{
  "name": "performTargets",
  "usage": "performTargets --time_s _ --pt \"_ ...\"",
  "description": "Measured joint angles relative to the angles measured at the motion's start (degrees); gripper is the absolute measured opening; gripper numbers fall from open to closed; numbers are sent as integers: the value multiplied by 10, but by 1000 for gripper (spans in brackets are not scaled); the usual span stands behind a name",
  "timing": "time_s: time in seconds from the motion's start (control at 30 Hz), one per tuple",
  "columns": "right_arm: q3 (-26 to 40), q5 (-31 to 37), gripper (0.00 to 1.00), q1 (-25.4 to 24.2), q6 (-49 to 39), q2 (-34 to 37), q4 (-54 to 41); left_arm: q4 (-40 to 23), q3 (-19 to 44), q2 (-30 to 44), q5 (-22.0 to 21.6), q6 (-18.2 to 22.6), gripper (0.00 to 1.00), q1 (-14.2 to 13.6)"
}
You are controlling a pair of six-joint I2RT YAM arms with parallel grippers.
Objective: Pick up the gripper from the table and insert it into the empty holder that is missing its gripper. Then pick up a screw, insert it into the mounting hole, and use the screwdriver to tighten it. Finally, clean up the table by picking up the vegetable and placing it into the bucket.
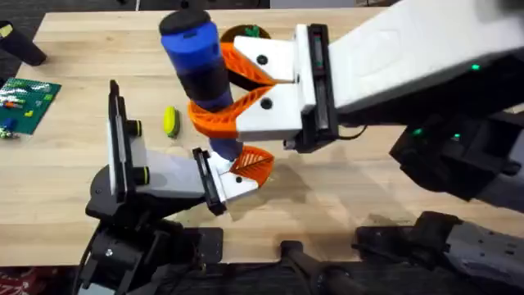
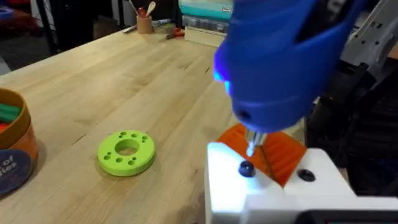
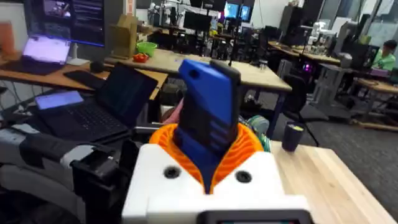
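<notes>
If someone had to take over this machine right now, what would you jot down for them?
Right gripper: shut on the screwdriver, held upright, its tip over a screw on the holder.
Left gripper: its fingers are shut.
Holder's orange finger looks fitted.
Vegetable lies on the table, not binned.
Left: finish tightening, put the vegetable in the bucket.
</notes>
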Motion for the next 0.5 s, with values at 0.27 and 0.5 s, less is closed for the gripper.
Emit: performTargets --time_s 0.27,0.5 --pt "0 1 26 0 0 8 0 0 0 0 0 0 12 0" --pt "0 1 26 0 0 8 0 0 0 0 0 0 12 0"
